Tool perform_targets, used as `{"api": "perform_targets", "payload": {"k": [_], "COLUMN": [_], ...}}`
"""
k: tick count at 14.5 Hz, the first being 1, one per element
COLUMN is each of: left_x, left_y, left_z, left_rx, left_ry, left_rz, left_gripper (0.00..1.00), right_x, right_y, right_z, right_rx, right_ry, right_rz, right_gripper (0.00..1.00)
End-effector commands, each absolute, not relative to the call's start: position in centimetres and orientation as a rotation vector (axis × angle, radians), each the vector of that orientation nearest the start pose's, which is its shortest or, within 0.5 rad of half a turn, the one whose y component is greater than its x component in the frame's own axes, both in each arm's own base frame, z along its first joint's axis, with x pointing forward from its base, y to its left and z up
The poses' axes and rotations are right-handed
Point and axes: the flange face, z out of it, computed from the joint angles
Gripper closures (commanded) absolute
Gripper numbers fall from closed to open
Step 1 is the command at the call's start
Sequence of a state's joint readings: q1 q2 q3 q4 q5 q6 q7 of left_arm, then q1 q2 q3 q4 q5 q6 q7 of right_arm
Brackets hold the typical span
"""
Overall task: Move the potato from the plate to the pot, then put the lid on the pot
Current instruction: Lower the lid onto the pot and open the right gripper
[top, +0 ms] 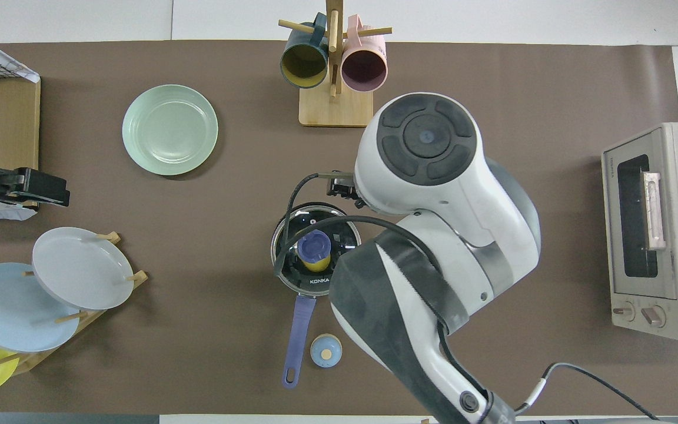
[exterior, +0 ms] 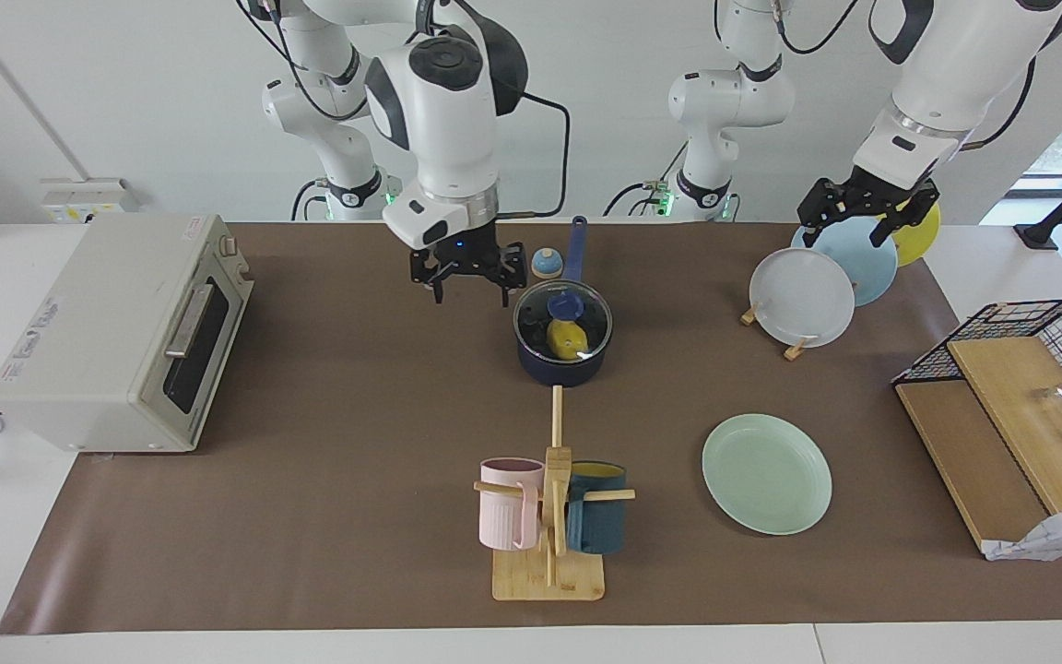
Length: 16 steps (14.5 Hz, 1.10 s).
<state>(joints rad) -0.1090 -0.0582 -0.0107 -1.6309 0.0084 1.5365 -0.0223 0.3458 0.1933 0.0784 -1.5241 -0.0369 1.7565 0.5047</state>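
Observation:
The dark blue pot [exterior: 560,369] [top: 309,284] stands mid-table, its long handle [top: 298,338] pointing toward the robots. The glass lid [exterior: 566,304] [top: 313,246] with its blue knob rests on the pot. Through the glass I see the yellow potato [exterior: 568,341] [top: 316,264] inside. The mint-green plate [exterior: 766,472] [top: 170,129] lies bare, farther from the robots and toward the left arm's end. My right gripper [exterior: 471,290] hangs open and holds nothing, above the mat beside the pot toward the right arm's end. My left gripper [exterior: 849,226] [top: 27,187] waits open over the plate rack.
A small blue-and-tan bell [exterior: 545,263] [top: 326,350] sits beside the pot handle. A toaster oven [exterior: 125,332] stands at the right arm's end. A mug tree [exterior: 549,516] holds two mugs. A plate rack [exterior: 803,295] and wire basket [exterior: 1020,406] occupy the left arm's end.

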Motion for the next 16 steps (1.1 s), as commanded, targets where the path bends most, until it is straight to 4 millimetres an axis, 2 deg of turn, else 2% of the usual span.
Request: {"api": "perform_targets", "payload": {"k": [1,3,6,8,12,16], "left_x": [51.9,51.9,51.9,51.9,51.9,51.9], "left_y": [-5.8,-5.8,-5.9,-5.8,-5.8,-5.9], "left_z": [62.6,62.6,62.6,62.6,62.6,62.6], "left_rx": [-3.135,-3.135,-3.135,-3.135,-3.135,-3.135], "left_ry": [0.142,0.142,0.144,0.142,0.142,0.144], "left_rz": [0.065,0.065,0.065,0.065,0.065,0.065], "left_gripper": [0.0,0.0,0.0,0.0,0.0,0.0], "right_x": [57.7,57.7,56.8,56.2,55.5,54.9], "right_y": [19.7,16.8,13.4,12.4,11.5,9.3], "right_z": [56.6,57.1,59.0,60.0,60.3,60.8], "right_rx": [-3.15,-3.165,-3.173,-3.174,-3.18,-3.183], "right_ry": [0.077,0.081,0.081,0.094,0.112,0.055], "right_rz": [-0.048,0.006,0.043,0.048,0.096,0.138], "right_gripper": [0.0,0.0,0.0,0.0,0.0,0.0]}}
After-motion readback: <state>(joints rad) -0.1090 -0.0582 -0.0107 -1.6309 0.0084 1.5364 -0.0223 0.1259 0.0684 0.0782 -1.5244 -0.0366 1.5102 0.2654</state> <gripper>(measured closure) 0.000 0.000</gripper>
